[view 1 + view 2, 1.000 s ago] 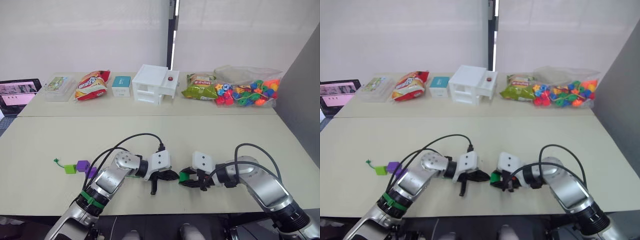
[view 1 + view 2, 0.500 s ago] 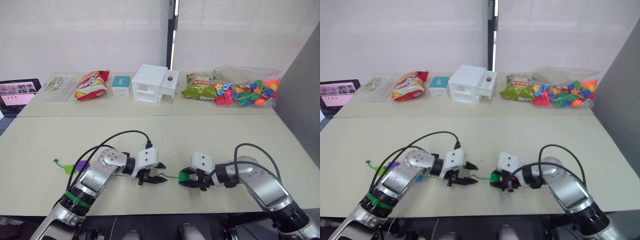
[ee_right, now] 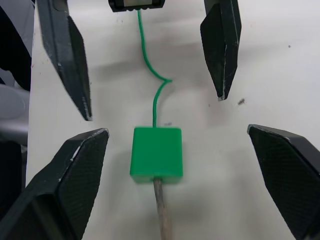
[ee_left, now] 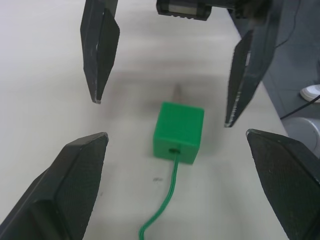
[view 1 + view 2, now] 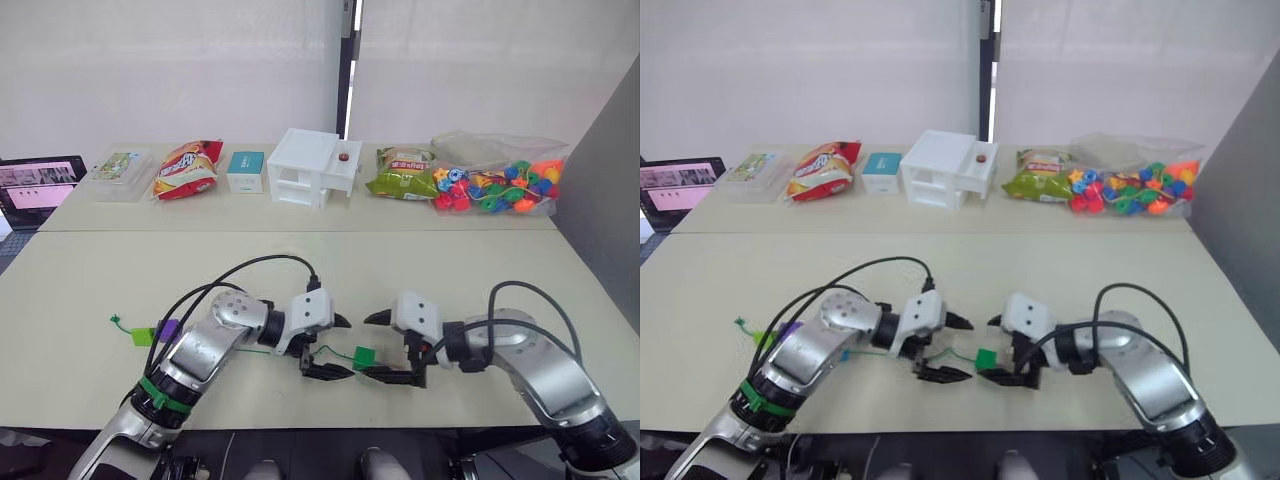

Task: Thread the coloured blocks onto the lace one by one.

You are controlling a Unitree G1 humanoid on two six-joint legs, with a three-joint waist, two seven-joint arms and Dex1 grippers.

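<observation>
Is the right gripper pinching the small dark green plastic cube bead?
No: the dark green cube bead lies free on the table, with the right gripper's fingers spread wide on either side of it.

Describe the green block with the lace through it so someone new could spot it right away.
On the near beige table, look between the two open black hands. The small dark green plastic cube lies there, with the thin green lace through its hole; the lime green cube and purple cube sit far left.
</observation>
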